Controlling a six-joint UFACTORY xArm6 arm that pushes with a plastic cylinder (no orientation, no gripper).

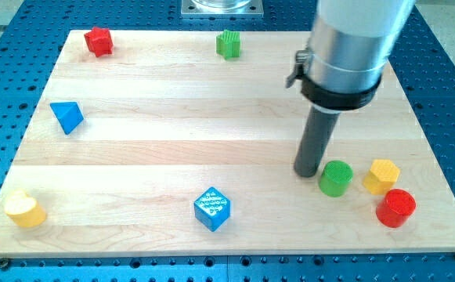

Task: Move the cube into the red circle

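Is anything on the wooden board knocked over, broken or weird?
Nothing looks broken or spilled. One oddity: my tip sits beside the green cylinder, far from the blue cube it should push toward the red cylinder.

You will find no readable text, number or brand anywhere; the only markings are pale raised patterns on the blue cube [211,209], well to the view's left of the green cylinder [336,178], and they cannot be deciphered.

surface: pale wooden board [172,125] | surround: blue perforated table [438,70] (evenly lit)
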